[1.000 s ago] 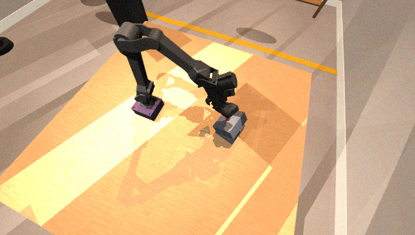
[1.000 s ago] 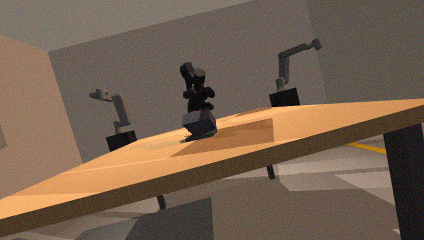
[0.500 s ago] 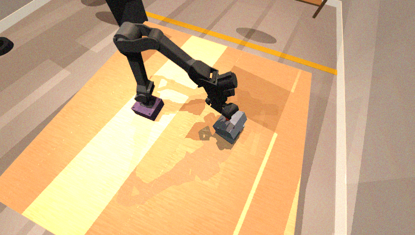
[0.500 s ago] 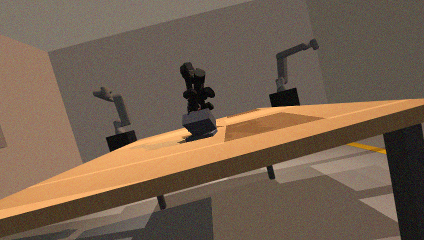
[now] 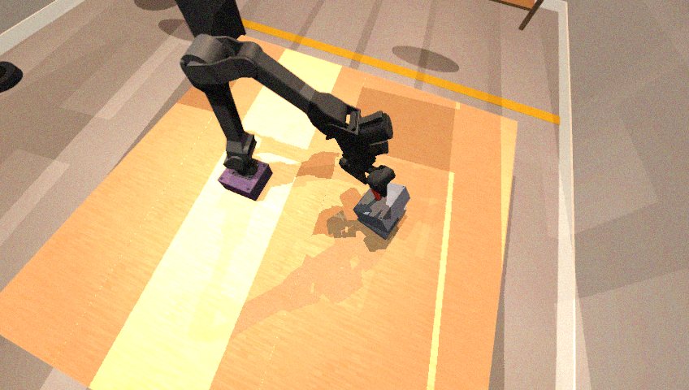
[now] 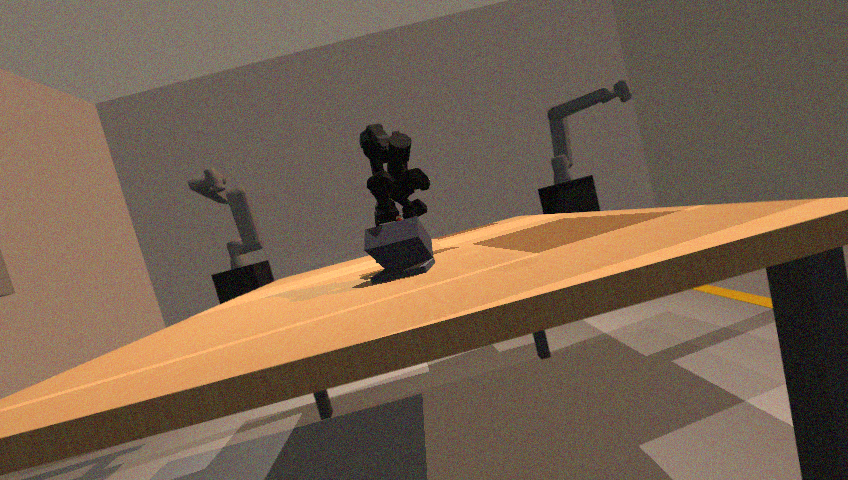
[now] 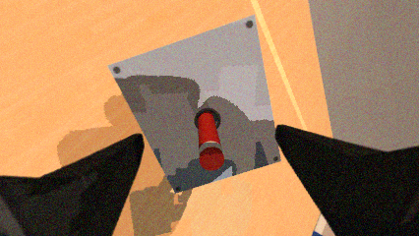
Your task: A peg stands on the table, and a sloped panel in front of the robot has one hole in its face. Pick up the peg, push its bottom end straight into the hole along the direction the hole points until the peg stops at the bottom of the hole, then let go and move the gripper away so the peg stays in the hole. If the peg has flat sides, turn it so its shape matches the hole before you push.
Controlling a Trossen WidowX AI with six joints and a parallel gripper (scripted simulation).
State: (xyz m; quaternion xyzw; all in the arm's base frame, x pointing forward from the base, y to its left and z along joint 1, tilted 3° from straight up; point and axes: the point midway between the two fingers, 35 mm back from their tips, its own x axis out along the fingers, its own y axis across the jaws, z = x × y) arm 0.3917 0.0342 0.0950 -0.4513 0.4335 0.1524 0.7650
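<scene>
Red peg (image 7: pixel 209 140) (one) in panel (image 7: pixel 162 84); tool (image 7: pixel 209 152) open.

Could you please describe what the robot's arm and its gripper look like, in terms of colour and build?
The arm is matte dark grey to black, built of slim boxy links with rounded joint housings, and stands on a purple square base plate with small bolts. The gripper has two black, wedge-shaped fingers tapering to points. No cables or markings show.
</scene>
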